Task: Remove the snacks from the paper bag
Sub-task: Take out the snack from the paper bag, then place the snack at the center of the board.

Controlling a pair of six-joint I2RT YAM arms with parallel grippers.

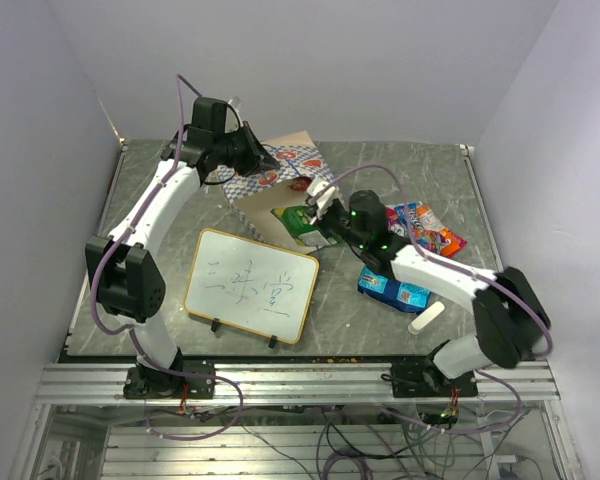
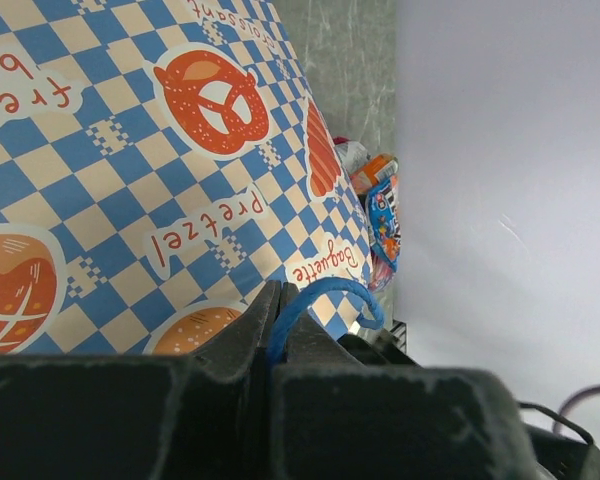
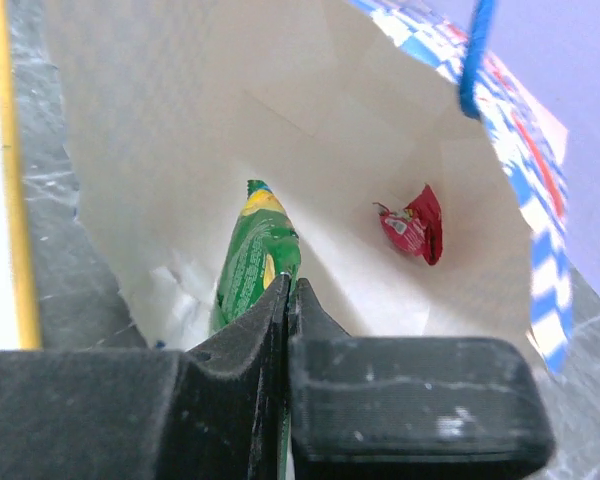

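Observation:
The paper bag (image 1: 270,190) lies on its side at the back of the table, mouth toward the right arm. My left gripper (image 1: 263,160) is shut on its blue cord handle (image 2: 325,293), against the chequered side (image 2: 130,140). My right gripper (image 1: 322,203) is at the bag's mouth, shut on the green packet (image 1: 300,224), which shows edge-on in the right wrist view (image 3: 252,258). A tiny red candy (image 3: 414,226) lies deeper inside the bag (image 3: 310,110). The red-white-orange packet (image 1: 432,229) and the blue-teal packet (image 1: 393,289) lie on the table to the right.
A framed whiteboard (image 1: 251,284) lies on the near left of the table, its yellow frame (image 3: 5,160) beside the bag's mouth. A white eraser block (image 1: 426,318) lies near the front right edge. Purple walls enclose the table.

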